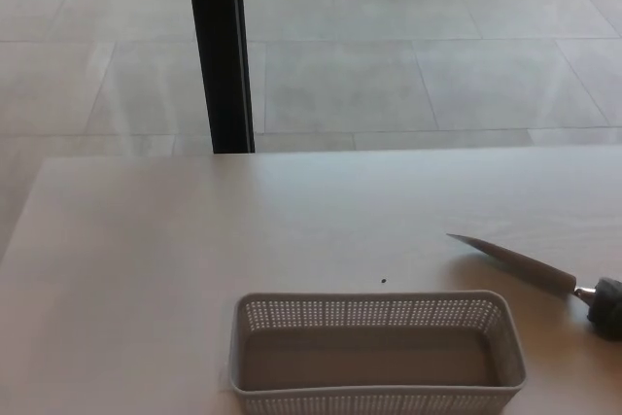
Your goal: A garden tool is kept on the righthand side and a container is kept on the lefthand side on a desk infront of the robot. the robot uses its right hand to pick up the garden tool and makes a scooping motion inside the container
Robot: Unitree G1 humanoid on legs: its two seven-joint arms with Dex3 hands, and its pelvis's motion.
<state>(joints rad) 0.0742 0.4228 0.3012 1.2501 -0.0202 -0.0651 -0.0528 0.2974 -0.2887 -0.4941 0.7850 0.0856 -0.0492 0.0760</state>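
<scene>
I see a perforated grey plastic basket and a slim metal trowel, dark-handled, on the smooth pale table; neither hand shows, so I cannot tell their state.

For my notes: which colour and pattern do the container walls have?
Light grey, perforated with small holes in a grid; the container shows in the head view.

Pale counter, tiny dark speck on it; black post behind; grey tiled floor beyond.
</scene>
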